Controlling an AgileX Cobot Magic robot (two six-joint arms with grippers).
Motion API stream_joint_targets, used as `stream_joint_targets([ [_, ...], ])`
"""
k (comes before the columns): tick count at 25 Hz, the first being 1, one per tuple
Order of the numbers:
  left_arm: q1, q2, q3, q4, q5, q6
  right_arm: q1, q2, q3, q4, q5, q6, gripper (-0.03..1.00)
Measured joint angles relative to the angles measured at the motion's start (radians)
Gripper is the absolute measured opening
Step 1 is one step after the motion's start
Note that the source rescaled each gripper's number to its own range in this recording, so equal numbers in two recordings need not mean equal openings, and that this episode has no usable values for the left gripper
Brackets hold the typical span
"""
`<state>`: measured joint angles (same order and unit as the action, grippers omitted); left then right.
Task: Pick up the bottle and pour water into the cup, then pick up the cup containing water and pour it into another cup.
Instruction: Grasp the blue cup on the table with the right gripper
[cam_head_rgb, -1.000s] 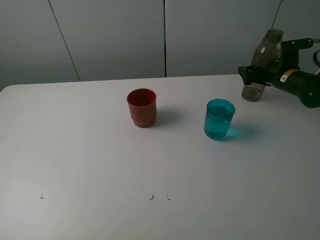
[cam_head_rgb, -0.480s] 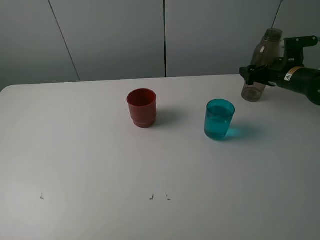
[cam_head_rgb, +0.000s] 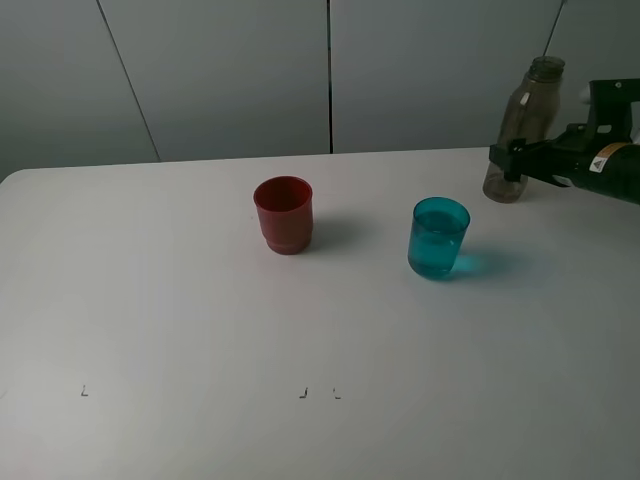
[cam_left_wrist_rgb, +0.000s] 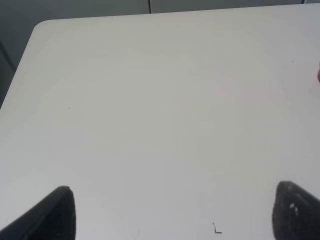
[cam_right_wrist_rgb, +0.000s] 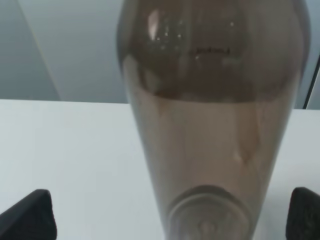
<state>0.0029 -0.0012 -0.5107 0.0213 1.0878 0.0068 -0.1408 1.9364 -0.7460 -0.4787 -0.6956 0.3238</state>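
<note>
The smoky grey-brown bottle (cam_head_rgb: 522, 130) stands upright at the table's back right; it fills the right wrist view (cam_right_wrist_rgb: 210, 115). My right gripper (cam_head_rgb: 508, 160) is open at the bottle's lower body, with its fingertips (cam_right_wrist_rgb: 30, 215) wide apart on either side and not touching it. The teal cup (cam_head_rgb: 438, 239) holds water and stands right of centre. The red cup (cam_head_rgb: 284, 215) stands at the middle, left of the teal cup. My left gripper (cam_left_wrist_rgb: 175, 215) is open and empty over bare table; it does not show in the exterior high view.
The white table (cam_head_rgb: 180, 300) ends at a grey wall close behind the bottle. Small black marks (cam_head_rgb: 303, 394) lie near the front edge. A sliver of red (cam_left_wrist_rgb: 318, 75) shows at the edge of the left wrist view.
My right gripper has drawn back to the right along the bottle. The bottle stays standing in place. The cups have not moved.
</note>
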Motion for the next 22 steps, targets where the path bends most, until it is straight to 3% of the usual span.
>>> stream_joint_targets([
  [8,0.000,0.000,0.000,0.000,0.000,0.000,0.000,-0.176,0.158,0.000,0.015,0.000,1.00],
  [13,0.000,0.000,0.000,0.000,0.000,0.000,0.000,-0.327,0.260,-0.020,0.115,0.004,1.00],
  [17,0.000,0.000,0.000,0.000,0.000,0.000,0.000,-0.443,0.335,-0.091,0.207,0.006,1.00],
  [22,0.000,0.000,0.000,0.000,0.000,0.000,0.000,-0.518,0.416,-0.218,0.201,0.008,1.00],
])
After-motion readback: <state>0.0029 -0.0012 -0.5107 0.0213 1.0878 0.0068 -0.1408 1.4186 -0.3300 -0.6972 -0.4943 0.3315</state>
